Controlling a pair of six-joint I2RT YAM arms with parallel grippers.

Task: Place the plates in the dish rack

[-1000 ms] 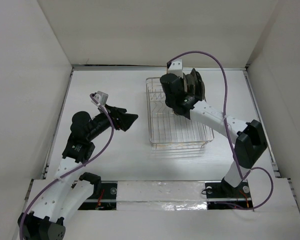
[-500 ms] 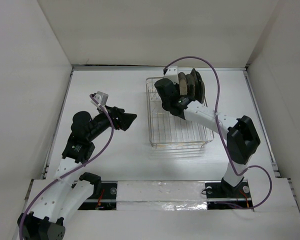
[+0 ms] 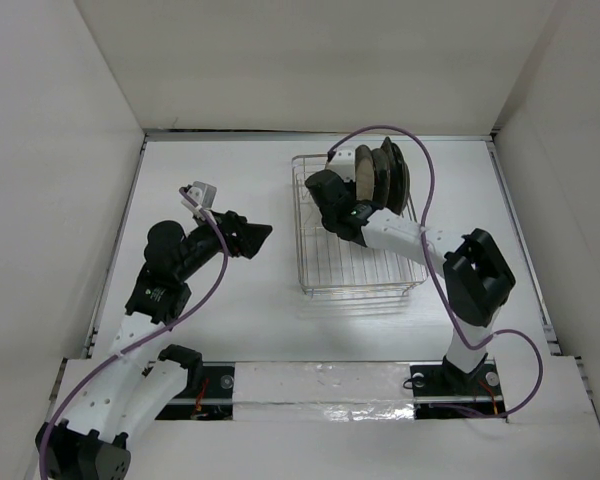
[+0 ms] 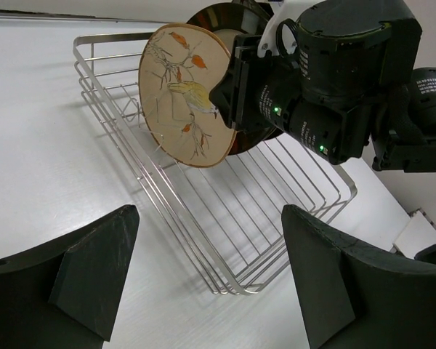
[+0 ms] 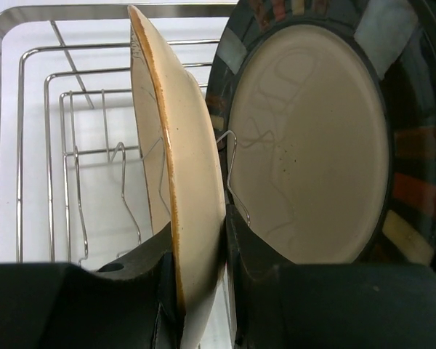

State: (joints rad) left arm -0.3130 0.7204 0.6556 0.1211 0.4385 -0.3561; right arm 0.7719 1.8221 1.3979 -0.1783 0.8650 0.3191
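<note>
My right gripper [image 5: 200,291] is shut on the rim of the tan floral plate [image 5: 182,189] and holds it on edge inside the dish rack [image 3: 355,262], at the rack's far end; the plate also shows in the left wrist view [image 4: 183,94]. Right behind it stands a cream-centred plate with a dark rim [image 5: 312,145], with more dark plates [image 3: 392,170] upright at the rack's far end. My left gripper [image 4: 203,283] is open and empty, left of the rack above the table, and faces the rack [image 4: 225,211].
White walls enclose the table on three sides. The right arm [image 3: 420,240] reaches across the rack from the right. Upright wire prongs [image 5: 123,182] stand in the rack to the left of the held plate.
My right gripper has moved down and slightly nearer with the tan plate, which stands close to the plate stack. The left arm has barely moved.
</note>
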